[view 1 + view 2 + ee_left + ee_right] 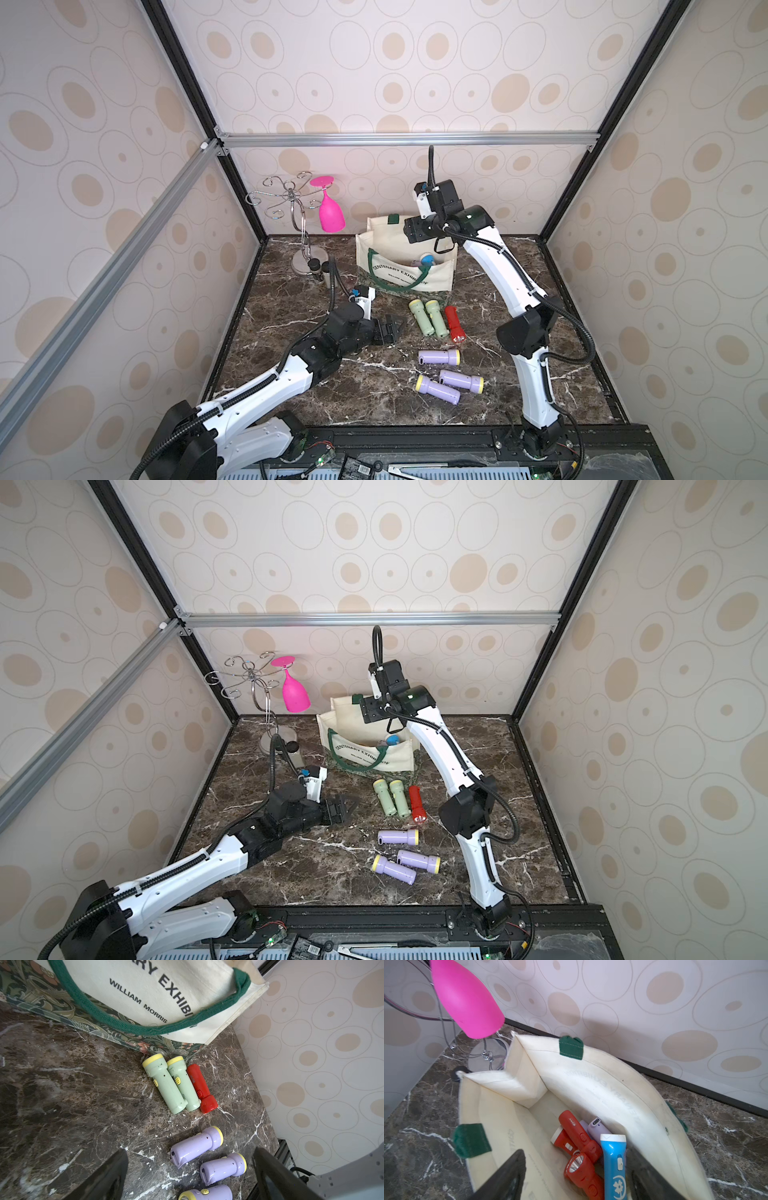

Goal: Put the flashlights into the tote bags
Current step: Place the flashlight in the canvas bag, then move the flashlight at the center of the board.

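Observation:
The cream tote bag [432, 274] [401, 759] stands open at the back of the marble table. My right gripper [442, 248] [575, 1152] hangs open over its mouth and holds nothing. Below it, inside the bag, lie red flashlights [572, 1126], a blue one [613, 1159] and a lilac one [598, 1128]. In front of the bag lie two pale green flashlights [419, 318] [166, 1084], a red one [454, 324] and three lilac ones [439, 356] [195, 1146]. My left gripper [395, 328] [190, 1150] is open and empty, low over the table left of them.
A wire glass rack [297, 208] holding an upside-down pink glass [331, 212] stands at the back left. Two small dark-capped jars [316, 266] sit by its base. Patterned walls and black frame posts close the table on three sides.

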`<state>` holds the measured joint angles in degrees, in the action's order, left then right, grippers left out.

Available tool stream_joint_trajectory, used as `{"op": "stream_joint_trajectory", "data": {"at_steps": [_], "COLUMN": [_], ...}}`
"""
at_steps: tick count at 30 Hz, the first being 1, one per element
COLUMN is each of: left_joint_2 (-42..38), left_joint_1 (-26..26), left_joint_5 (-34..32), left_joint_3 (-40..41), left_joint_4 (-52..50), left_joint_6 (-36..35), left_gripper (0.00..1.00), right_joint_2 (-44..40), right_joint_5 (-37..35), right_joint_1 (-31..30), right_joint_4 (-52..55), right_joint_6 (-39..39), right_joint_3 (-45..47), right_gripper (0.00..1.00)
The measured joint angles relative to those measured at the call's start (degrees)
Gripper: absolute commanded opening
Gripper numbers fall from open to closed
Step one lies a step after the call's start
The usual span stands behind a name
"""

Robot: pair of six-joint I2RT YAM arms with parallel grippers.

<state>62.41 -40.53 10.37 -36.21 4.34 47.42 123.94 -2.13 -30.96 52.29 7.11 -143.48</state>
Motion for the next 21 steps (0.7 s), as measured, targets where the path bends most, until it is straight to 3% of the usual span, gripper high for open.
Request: {"op": "stream_joint_trajectory", "data": {"at_steps": [6,14,21], "left_joint_2": [3.10,6.71,8.57], "left_joint_1": [0.00,-0.22,-3.34], "left_joint_5": [0.11,1.25,-2.89], "left_joint_3": [2.25,3.58,5.01], "left_joint_4": [3.85,7.74,11.61], "left_joint_6": [1.99,3.65,7.96], "left_gripper": [0.86,0.84,0.82], "right_joint_2": [-5.77,-19.50,-29.59], "right_joint_5": [-1.44,-1.03,3.34], "right_joint_1": [-2.19,-3.32,-2.73], "right_joint_4": [3.28,2.23,-1.29], "right_joint_6": [1.22,7.41,8.87], "right_joint_3": [1.11,21.18,35.89], "right_gripper": [0.79,0.86,0.90]}}
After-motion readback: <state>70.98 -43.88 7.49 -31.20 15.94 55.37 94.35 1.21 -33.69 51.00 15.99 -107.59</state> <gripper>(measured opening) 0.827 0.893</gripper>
